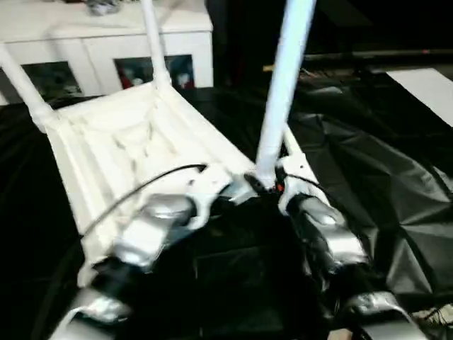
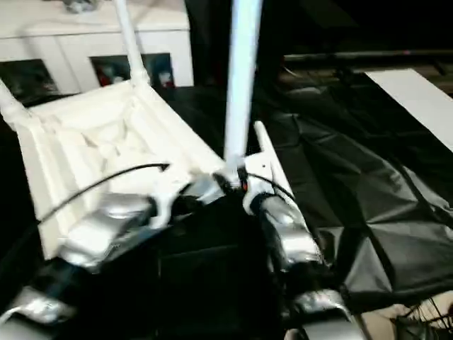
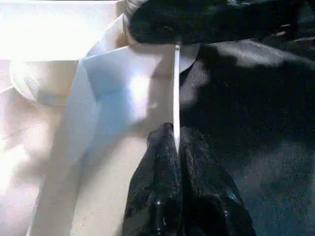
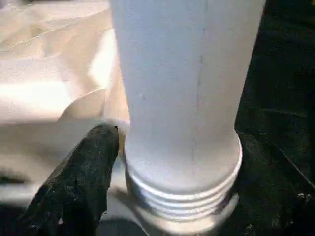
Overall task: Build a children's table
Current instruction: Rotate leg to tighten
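The tabletop (image 1: 134,152) lies underside up on black sheeting (image 1: 382,177), its ribs showing, with two legs (image 1: 157,49) already standing in the far corner sockets. Step in hand, by my judgement: fitting a third leg (image 1: 283,92) at the near right corner. The right wrist view shows its threaded end (image 4: 182,196) sitting at the socket mouth with threads exposed, so it is not yet seated. The right gripper (image 1: 272,185) is at the foot of this leg; one finger (image 4: 78,187) lies just beside it, but the jaws are not clamped. The left gripper (image 3: 176,147) has its jaws nearly closed on the thin edge of the tabletop rim, steadying it. Next move calls for keeping the leg upright and turning it down until the threads disappear. A white cabinet (image 1: 106,42) stands behind.
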Motion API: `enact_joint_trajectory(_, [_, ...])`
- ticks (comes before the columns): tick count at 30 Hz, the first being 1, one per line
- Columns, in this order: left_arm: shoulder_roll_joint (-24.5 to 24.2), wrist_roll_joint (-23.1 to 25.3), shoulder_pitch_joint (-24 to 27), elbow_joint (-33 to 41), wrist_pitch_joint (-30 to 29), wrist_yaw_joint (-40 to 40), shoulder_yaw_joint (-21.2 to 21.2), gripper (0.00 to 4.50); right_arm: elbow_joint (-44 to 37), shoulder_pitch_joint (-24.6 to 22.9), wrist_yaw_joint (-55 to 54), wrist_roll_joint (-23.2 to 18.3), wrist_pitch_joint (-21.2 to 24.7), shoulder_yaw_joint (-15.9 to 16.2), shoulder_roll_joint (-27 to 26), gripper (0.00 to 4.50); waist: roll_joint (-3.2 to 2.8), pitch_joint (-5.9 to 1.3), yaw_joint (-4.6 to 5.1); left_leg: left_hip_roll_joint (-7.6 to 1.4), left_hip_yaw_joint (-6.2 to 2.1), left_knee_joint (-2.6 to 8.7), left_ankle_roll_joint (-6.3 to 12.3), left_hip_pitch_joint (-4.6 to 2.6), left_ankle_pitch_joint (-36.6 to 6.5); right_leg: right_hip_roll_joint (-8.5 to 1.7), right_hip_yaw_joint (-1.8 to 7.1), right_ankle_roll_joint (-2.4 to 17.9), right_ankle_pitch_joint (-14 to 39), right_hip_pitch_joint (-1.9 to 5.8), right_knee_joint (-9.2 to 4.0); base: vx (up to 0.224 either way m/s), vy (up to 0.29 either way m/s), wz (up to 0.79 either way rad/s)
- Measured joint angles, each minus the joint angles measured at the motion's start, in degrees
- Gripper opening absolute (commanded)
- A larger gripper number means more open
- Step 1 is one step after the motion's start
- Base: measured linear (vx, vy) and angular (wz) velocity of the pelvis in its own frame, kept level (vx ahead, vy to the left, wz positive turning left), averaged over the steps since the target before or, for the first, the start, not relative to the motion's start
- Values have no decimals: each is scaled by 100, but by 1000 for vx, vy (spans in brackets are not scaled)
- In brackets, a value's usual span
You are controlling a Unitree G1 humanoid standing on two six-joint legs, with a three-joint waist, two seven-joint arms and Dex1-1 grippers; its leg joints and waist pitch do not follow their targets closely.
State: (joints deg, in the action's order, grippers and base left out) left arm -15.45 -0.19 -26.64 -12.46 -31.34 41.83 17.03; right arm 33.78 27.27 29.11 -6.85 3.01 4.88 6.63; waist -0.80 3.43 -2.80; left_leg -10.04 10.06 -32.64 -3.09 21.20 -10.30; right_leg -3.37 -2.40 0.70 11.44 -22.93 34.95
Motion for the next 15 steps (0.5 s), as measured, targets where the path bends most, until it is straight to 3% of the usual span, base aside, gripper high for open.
enact_joint_trajectory(3, [-256, -96, 221, 292, 62, 361, -14, 0, -427, -192, 810, -26, 187, 295, 455, 397, -1, 2, 12, 1, 0, 0, 0, 2, 0, 0, 3, -2, 9, 1, -6, 0, 0, 0])
enact_joint_trajectory(10, [-901, -368, 695, 915, 275, 1198, -6, 0, -966, -452, 2019, -220, 377, 403, 1025, 397, -2, 15, -20, 2, 2, -3, 0, 19, 0, -2, 4, -5, 32, -8, -12, 0, 0, 0])
enact_joint_trajectory(15, [-1047, -461, 814, 1090, 291, 1416, -6, 0, -1124, -507, 2428, -417, 459, 465, 1222, 381, -2, 27, -49, 2, 5, -3, 22, 28, 8, -3, 3, -3, 33, -12, -24, 0, 0, 0])
